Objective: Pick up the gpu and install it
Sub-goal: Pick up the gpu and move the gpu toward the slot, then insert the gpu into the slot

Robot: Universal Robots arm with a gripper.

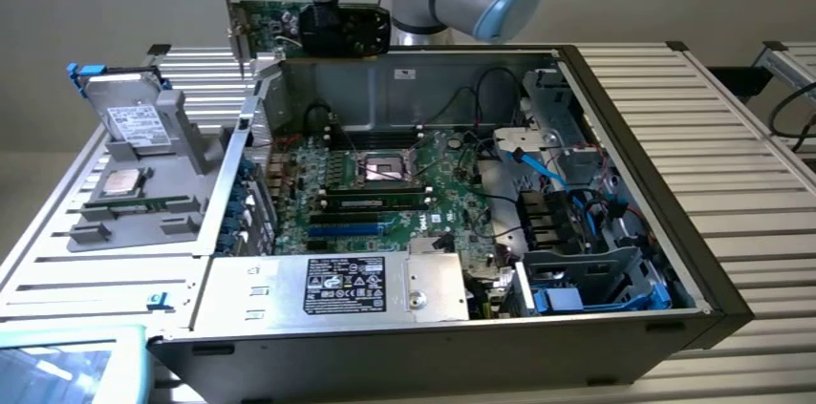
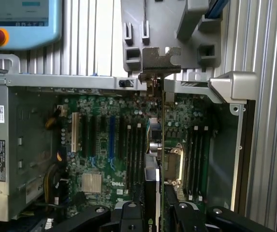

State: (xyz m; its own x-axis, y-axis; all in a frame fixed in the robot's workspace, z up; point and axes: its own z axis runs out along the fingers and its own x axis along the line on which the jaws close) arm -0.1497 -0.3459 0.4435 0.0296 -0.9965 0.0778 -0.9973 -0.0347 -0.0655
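Standing at the exterior view's left is the grey parts stand; just right of it, high over the open case, the gpu hangs clamped in the gripper, silver bracket outermost. I'd worry the bracket snags the case rim, or the card meets the motherboard crooked; the blue cables lie well right.

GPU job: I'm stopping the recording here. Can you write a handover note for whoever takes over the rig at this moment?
Gripper: shut on the gpu, holding it upright in the air.
Gpu: above the back wall of the open computer case, silver bracket toward the exterior view's left.
Done: the card is picked up.
Left: it is not seated in any slot on the motherboard below.
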